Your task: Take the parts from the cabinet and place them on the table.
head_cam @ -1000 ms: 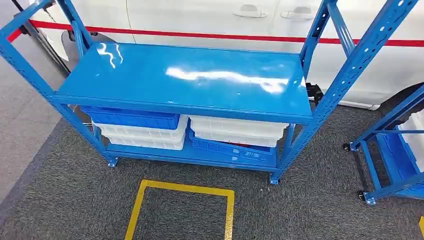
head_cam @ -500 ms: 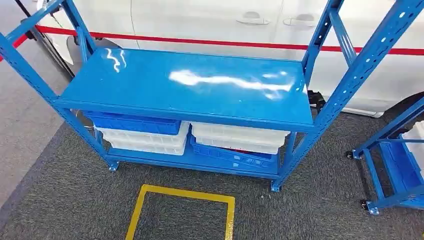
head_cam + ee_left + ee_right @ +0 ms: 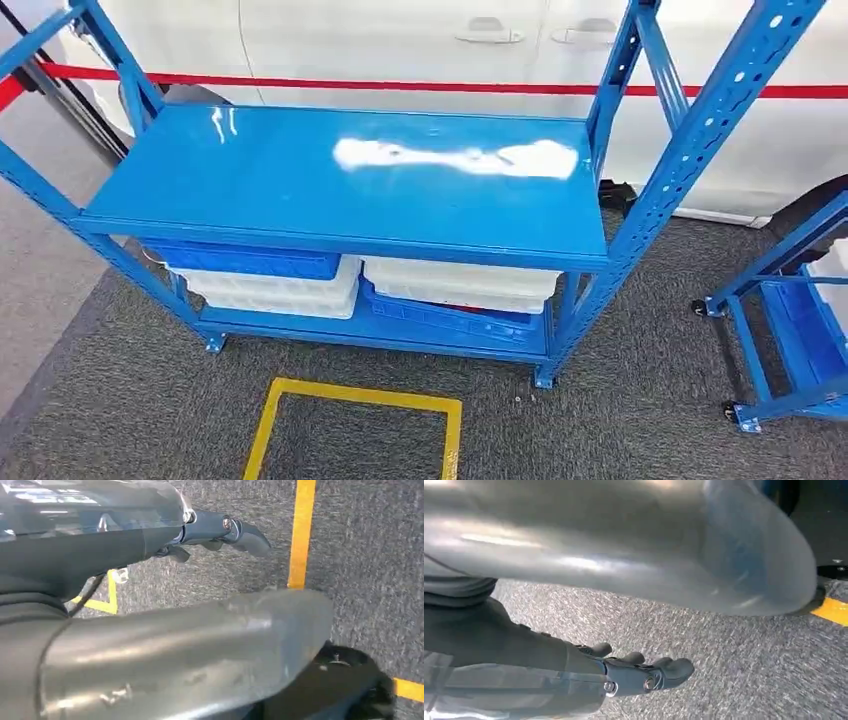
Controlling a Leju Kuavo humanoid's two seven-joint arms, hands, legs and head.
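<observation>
The blue metal cabinet (image 3: pixel 340 180) stands ahead of me on grey carpet, its wide middle shelf bare and shiny. On its bottom shelf a blue bin (image 3: pixel 245 262) sits on a white bin (image 3: pixel 275 292) at the left. At the right a white bin (image 3: pixel 460 282) lies on a tilted blue bin (image 3: pixel 440 318), where a sliver of something red shows. The bins' contents are hidden. My left hand (image 3: pixel 220 530) hangs over the carpet with its fingers loosely out and nothing in it. My right hand (image 3: pixel 644 675) also hangs over the carpet, holding nothing.
A yellow taped square (image 3: pixel 350 430) marks the carpet in front of the cabinet. A second blue wheeled rack (image 3: pixel 790 320) stands at the right. A white car (image 3: pixel 420 50) behind a red barrier tape is parked just behind the cabinet.
The whole picture has shifted, so the camera has moved: the cabinet now sits a little further left and lower in view. Nothing on the shelves has moved.
</observation>
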